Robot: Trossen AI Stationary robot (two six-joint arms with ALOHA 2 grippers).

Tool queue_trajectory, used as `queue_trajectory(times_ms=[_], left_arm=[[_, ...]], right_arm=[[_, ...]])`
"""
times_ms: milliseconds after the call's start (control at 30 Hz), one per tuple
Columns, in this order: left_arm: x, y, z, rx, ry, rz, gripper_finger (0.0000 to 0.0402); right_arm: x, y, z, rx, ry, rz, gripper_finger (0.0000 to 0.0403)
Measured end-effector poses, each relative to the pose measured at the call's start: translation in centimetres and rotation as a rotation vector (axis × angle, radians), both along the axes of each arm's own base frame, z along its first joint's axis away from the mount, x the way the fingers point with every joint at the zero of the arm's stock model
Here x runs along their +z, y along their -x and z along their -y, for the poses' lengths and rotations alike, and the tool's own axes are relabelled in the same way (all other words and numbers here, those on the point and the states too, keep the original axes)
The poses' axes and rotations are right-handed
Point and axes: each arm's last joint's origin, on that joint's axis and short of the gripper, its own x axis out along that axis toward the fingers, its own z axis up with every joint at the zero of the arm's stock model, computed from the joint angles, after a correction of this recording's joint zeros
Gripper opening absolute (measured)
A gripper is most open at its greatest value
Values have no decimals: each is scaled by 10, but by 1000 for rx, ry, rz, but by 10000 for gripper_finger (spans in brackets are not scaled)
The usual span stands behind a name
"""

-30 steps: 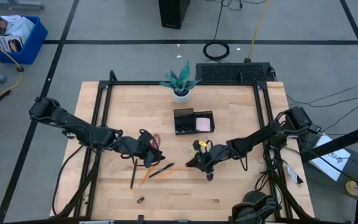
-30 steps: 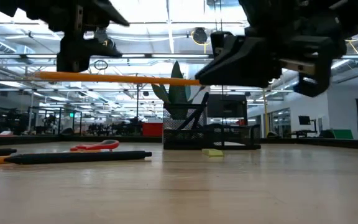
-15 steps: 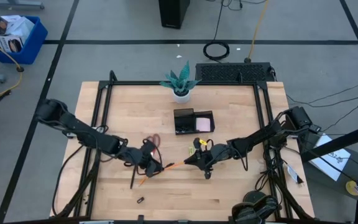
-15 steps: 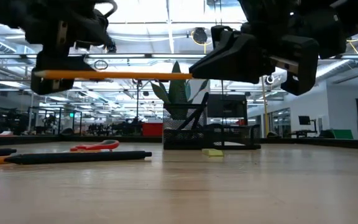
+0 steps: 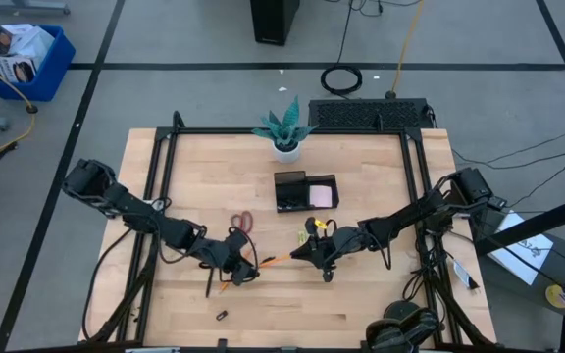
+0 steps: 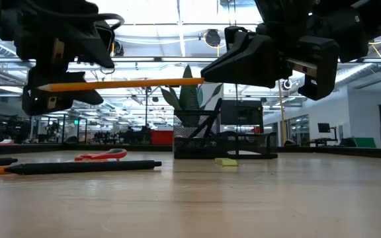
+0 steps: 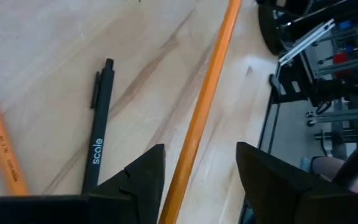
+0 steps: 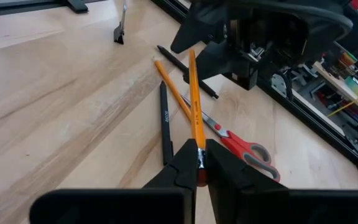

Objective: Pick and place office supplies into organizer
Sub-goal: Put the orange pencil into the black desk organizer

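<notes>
Now, surface: wood top carrying the whole job, both arms reaching in toward its front middle.
Organizer: black tray behind the arms, in front of the plant; a pink pad already lies in its lower compartment.
Right end effector: fingers pressed together on the eraser end of a pencil, holding it level above the surface.
Left end effector: fingers spread, one on each side of that pencil's pointed end, not closed on it.
Scissors: flat on the surface behind the left arm.
Pen: loose on the surface below the raised pencil, beside a second pencil.
Risk: probably a handover; if the right releases before the left has clamped, the pencil would fall back among the loose ones. Clamping off-centre could tilt it and spoil the drop into the tall compartment.
</notes>
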Motion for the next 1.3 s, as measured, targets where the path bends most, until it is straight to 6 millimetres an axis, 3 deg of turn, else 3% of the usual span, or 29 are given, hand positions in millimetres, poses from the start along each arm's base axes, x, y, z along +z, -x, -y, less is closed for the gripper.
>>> queue_trajectory(times_ms=[367, 600, 867, 1033, 1300], left_arm=[[1, 0, 1, -44, -5, 6, 74], [2, 0, 3, -75, -37, 34, 20], [3, -1, 2, -64, -147, 90, 29], [11, -4, 4, -54, -210, 200, 32], [22, -6, 13, -103, -318, 366, 9]], right_arm=[[0, 0, 0, 1, 0, 0, 13], [1, -1, 0, -9, -25, 12, 19], [16, 0, -7, 0, -119, 111, 75], [41, 9, -15, 29, -171, 195, 114], [77, 53, -4, -17, -279, 416, 154]])
